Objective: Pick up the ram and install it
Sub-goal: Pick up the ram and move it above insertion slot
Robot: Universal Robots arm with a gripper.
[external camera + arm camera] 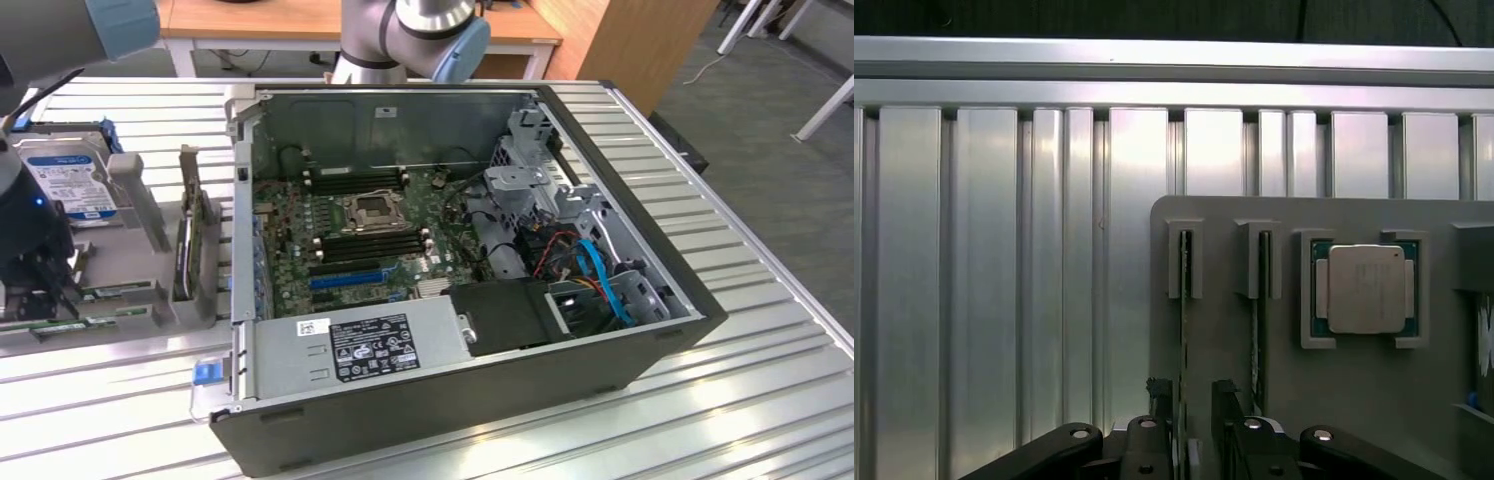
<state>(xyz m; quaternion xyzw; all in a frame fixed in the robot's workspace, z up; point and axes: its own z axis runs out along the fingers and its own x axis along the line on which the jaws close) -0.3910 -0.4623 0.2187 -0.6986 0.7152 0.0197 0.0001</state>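
Note:
Two ram sticks stand on edge in the slots of a grey holder (1234, 215). My gripper (1192, 395) is open and low over the holder. Its fingertips (1159, 392) sit on either side of one ram stick (1184, 320), with a gap on each side. The second ram stick (1258, 330) stands just beside it, outside the jaws. In the exterior view the black gripper (38, 290) is down at the holder (140, 215) on the exterior view's left, next to green ram edges (118, 291). The motherboard's black memory slots (374, 240) lie inside the open computer case (574, 340).
A processor chip (1366, 288) rests in a pocket of the holder beside the ram slots. A hard drive with a blue-white label (70, 180) stands at the holder's back. The case has a power supply (354, 345), drive cage and cables (607, 280). All of it rests on a ribbed metal table (747, 400).

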